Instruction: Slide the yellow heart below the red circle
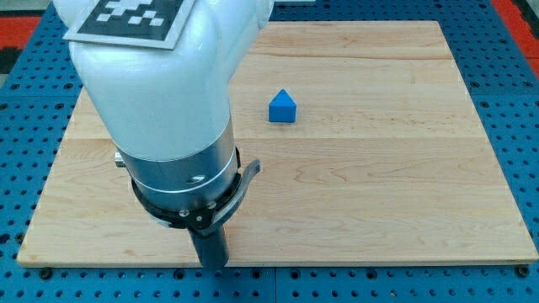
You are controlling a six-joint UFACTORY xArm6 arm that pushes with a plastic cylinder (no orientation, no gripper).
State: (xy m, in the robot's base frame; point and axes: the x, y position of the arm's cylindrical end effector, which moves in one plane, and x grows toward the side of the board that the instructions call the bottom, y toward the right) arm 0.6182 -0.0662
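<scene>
Neither the yellow heart nor the red circle shows in the camera view; the arm's large white and silver body [168, 109] covers the view's left part of the board, and what lies under it is hidden. The dark rod comes down from the arm near the view's bottom, and my tip [214, 264] rests at the board's bottom edge, left of centre. The only block that shows is a blue triangular block [283, 107], which sits above and to the right of my tip, well apart from it.
The wooden board [379, 185] lies on a blue perforated table [522, 126]. A black-and-white marker plate [135, 18] sits on top of the arm at the view's top left.
</scene>
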